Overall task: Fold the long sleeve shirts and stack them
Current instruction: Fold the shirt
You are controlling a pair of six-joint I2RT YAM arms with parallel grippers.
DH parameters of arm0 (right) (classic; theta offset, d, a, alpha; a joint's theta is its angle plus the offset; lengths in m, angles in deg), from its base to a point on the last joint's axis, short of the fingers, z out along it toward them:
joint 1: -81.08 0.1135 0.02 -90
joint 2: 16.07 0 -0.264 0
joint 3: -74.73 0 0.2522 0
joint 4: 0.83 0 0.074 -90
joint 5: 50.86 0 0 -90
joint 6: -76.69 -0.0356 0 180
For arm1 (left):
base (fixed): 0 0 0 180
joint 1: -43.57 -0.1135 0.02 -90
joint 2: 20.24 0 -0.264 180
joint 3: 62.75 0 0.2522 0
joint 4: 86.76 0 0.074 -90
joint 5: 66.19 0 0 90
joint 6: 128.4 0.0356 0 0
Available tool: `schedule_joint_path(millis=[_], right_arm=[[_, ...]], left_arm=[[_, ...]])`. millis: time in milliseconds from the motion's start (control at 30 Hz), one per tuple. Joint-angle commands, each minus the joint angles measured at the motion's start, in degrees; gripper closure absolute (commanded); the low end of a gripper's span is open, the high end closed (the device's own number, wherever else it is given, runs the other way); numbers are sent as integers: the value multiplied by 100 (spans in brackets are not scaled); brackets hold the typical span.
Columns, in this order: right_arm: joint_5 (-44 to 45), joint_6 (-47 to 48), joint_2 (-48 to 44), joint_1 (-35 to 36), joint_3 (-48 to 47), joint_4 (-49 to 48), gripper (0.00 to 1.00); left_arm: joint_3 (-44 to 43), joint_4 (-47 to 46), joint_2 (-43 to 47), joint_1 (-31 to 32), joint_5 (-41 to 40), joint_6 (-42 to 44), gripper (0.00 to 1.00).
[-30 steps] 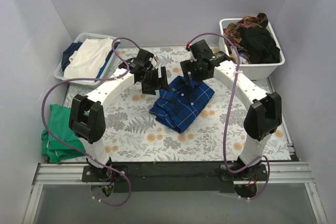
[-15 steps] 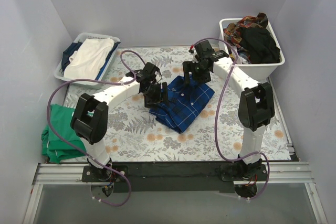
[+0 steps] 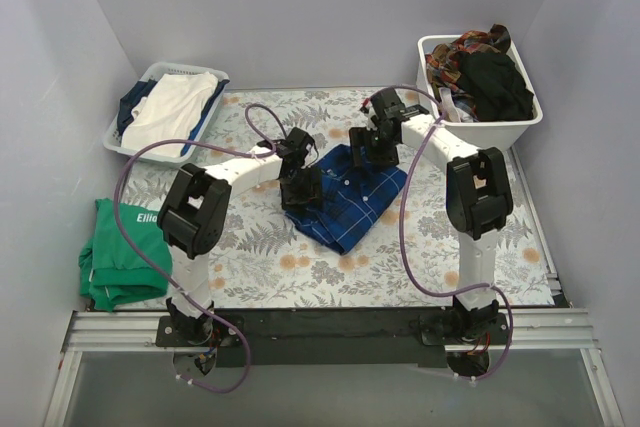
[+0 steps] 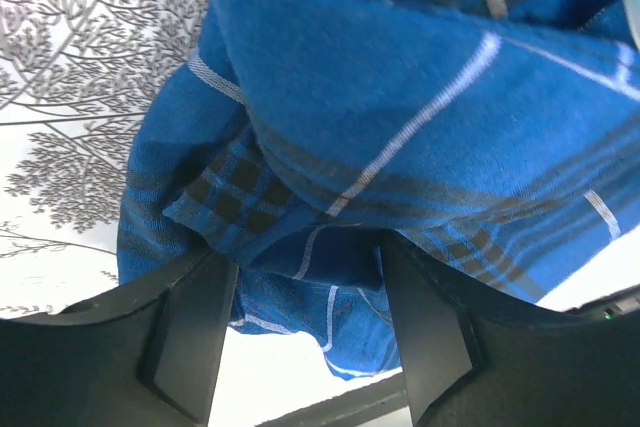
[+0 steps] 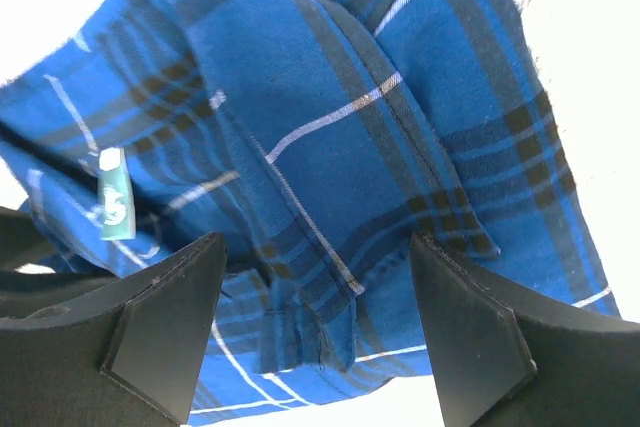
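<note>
plain pale walls [image 3: 300, 7], floral tablecloth [image 3: 250, 237]

Beneath the black left gripper [image 3: 303, 194] and right gripper [image 3: 372, 154] we see a shirt [image 3: 350, 202] of deep blue plaid with thin white grid lines. Around them the desk [image 3: 250, 247] shows grey ferns and orange blossoms on white. Left of both, a green garment [image 3: 115, 267].

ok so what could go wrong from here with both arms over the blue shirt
1. The left jaws stand open around a bunched edge of the plaid shirt. Closing could catch only some layers and pull the fold apart.
2. The table cloth shows right beside that edge, so a low pinch might grab it too.
</note>
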Motion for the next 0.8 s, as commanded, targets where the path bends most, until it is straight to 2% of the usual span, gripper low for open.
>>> schedule_joint_path(millis=[0,233,400,633,767], right_arm=[[-193,-138,-609,-33,518,-298,18],[-518,-384,-1182,-41,1705,-729,19],[-1133,-814,-1542,-24,2364,-1290,20],[-1477,-1368,-1525,143,2278,-1749,22],[-1485,-1456,-1490,143,2119,-1766,23]], left_arm=[[-260,170,32,-58,-461,114,41],[-699,109,-284,-734,-452,439,40],[-1270,-67,-670,-929,-215,834,40],[-2088,-129,-1023,-929,294,931,41],[-1809,-58,-742,-929,435,984,42]])
